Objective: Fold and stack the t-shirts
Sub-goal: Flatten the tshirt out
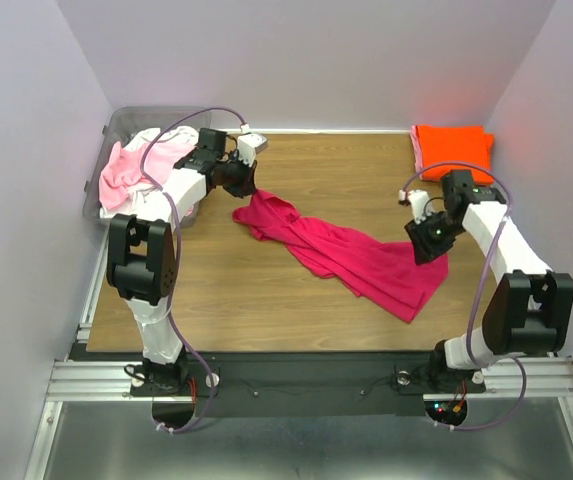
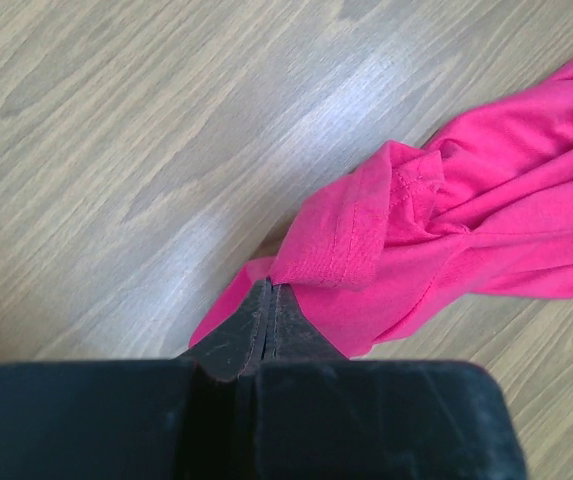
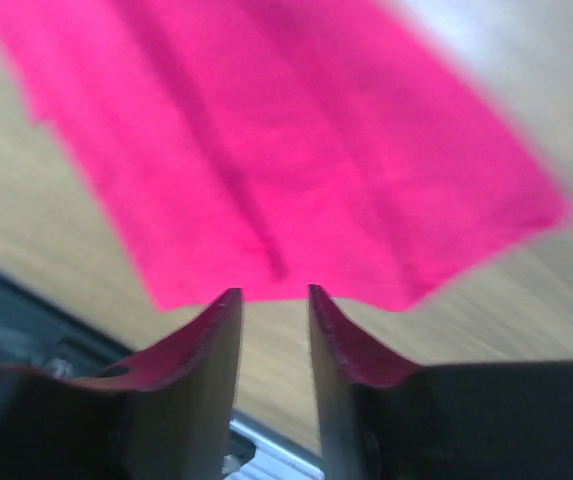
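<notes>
A deep magenta t-shirt lies crumpled in a long diagonal band across the wooden table. My left gripper is at the shirt's far-left end. In the left wrist view that gripper is shut on a thin fold of the magenta t-shirt beside a hemmed edge. My right gripper hovers over the shirt's near-right end. The right wrist view shows it open, with the magenta t-shirt's edge just past the tips and no fabric between them. A folded orange t-shirt rests at the back right corner.
A clear plastic bin at the back left corner holds pale pink and white t-shirts. Purple walls close in the table on three sides. A metal rail runs along the near edge by the arm bases.
</notes>
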{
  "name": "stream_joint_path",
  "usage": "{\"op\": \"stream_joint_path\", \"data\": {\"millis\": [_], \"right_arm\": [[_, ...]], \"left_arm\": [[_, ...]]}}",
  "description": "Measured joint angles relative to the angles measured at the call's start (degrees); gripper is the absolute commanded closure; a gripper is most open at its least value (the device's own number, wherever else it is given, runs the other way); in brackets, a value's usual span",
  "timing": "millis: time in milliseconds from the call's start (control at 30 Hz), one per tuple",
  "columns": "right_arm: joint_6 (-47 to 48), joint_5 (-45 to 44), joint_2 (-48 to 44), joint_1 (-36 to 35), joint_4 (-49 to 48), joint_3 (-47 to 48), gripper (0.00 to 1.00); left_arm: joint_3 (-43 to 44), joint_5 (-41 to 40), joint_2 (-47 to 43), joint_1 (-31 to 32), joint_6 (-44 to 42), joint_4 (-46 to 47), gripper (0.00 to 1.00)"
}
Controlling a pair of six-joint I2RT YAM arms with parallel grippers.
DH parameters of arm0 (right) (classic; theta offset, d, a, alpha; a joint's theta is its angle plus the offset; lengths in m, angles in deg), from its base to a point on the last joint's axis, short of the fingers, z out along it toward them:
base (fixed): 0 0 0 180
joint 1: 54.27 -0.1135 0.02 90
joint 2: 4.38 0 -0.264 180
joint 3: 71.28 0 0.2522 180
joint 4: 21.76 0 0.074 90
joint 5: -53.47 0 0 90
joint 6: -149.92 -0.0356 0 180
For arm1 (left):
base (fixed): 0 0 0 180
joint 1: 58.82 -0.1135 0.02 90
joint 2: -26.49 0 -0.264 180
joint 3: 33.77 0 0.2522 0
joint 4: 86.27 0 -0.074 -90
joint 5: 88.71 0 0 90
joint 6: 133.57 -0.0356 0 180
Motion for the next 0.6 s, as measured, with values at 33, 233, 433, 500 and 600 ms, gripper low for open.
{"op": "stream_joint_path", "data": {"millis": [33, 233, 433, 500, 600], "right_arm": [[0.42, -0.07, -1.11, -1.38, 0.57, -1.42, 0.67], [1.18, -1.51, -0.44, -10.47, 2.25, -10.71, 0.67], [0.98, -4.50, 0.15, -14.08, 1.68, -14.45, 0.62], [0.94, -5.27, 0.20, -15.04, 0.96, -15.19, 0.62], [0.94, -6.40, 0.61, -15.82, -0.20, -17.14, 0.61]], "left_arm": [[0.00, 0.00, 0.00, 0.00, 0.20, -0.02, 1.00], [0.07, -0.02, 0.11, -0.02, 0.63, -0.26, 1.00], [0.44, -0.04, 0.70, -0.02, 0.68, -0.35, 1.00], [0.44, -0.04, 0.70, -0.02, 0.68, -0.35, 1.00], [0.44, -0.04, 0.72, -0.02, 0.68, -0.37, 1.00]]}}
